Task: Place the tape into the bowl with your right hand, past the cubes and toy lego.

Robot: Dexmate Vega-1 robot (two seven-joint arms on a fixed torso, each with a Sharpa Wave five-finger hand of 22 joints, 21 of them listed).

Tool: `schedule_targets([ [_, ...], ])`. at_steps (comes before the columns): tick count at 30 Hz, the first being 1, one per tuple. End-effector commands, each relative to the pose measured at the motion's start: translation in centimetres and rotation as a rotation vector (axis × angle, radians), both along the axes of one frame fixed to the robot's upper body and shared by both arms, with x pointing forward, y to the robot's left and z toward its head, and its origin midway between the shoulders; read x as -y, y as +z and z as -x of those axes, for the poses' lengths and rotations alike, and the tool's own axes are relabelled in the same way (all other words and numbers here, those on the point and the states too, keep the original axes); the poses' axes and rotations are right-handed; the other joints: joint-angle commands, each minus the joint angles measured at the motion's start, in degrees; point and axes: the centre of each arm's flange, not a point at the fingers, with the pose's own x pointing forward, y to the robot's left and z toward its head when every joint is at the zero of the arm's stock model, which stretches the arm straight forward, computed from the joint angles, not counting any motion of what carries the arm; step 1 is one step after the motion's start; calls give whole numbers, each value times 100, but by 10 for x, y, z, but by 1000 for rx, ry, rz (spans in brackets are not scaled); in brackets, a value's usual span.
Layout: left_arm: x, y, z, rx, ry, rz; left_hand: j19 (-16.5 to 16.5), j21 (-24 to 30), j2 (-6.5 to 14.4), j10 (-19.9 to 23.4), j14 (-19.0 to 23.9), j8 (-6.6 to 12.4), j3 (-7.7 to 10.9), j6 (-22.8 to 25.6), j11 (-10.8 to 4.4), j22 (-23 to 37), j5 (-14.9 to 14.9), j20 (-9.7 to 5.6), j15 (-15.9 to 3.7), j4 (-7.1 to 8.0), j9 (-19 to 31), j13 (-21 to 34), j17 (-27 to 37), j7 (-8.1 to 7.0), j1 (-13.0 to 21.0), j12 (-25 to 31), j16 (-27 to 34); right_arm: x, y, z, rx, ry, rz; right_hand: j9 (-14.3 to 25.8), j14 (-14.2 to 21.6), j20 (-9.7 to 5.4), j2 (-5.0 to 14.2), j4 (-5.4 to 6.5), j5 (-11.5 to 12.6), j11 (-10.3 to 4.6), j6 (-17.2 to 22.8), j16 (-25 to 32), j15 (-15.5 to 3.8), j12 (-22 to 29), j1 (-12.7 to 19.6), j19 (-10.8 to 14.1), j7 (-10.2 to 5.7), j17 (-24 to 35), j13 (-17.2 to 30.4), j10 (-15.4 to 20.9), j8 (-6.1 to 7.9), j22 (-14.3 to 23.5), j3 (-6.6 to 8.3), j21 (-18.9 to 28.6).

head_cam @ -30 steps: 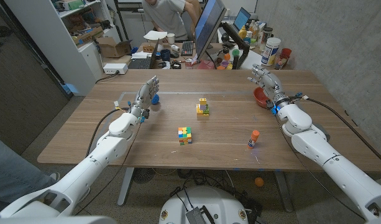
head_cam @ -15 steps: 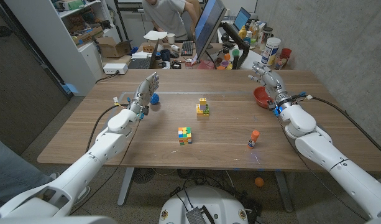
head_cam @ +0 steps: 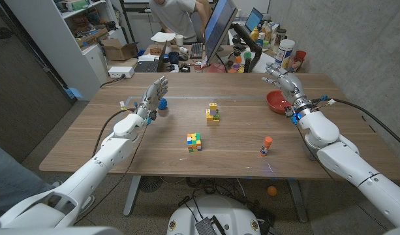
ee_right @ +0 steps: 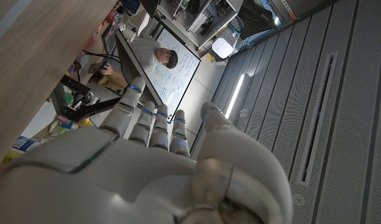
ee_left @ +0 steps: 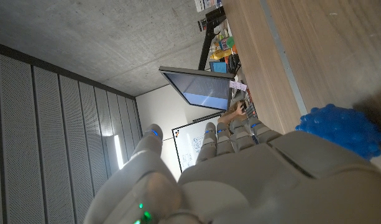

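Head view: right hand (head_cam: 283, 81) stood raised beside the red bowl (head_cam: 276, 101) at the table's (head_cam: 108, 143) far right, fingers apart and holding nothing; no tape could be made out, and the bowl's inside was too small to read. Left hand (head_cam: 155, 91) was up at the far left, fingers spread and empty, a blue spiky ball (head_cam: 163, 103) just beside it. Between the arms sat a toy lego stack (head_cam: 213, 113), a colour cube (head_cam: 194, 141) nearer the robot, and an orange-capped glue stick (head_cam: 267, 145) upright to the right.
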Motion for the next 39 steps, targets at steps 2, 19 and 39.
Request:
schedule_targets([
  [2,6,5,-3,6,-33,14,9,-6,8,44,61,53,10,54,21,16,17,45,29,-30,6,16,1,29,56,34,22,15,-5,27,14,-53,70,22,48,50,-68,-59,34,-7,49,28,20,29,53,61,-62,-3,14,48,48,28,-2,16],
  [19,15,16,3,20,-25,-21,6,-12,5,78,87,62,8,114,25,18,15,109,30,-37,8,17,1,33,65,37,23,51,-16,55,25,-106,91,30,137,102,-235,-160,19,-6,96,-2,30,16,98,137,-113,-67,19,79,53,28,-34,4],
  [39,20,25,7,10,-5,-47,-13,-23,4,118,135,72,7,183,57,19,13,77,39,-45,10,18,1,43,76,42,31,83,-26,89,59,-156,144,37,145,124,-422,-262,-16,-91,118,-97,99,-30,206,229,-353,-139,31,21,44,25,-8,-19],
])
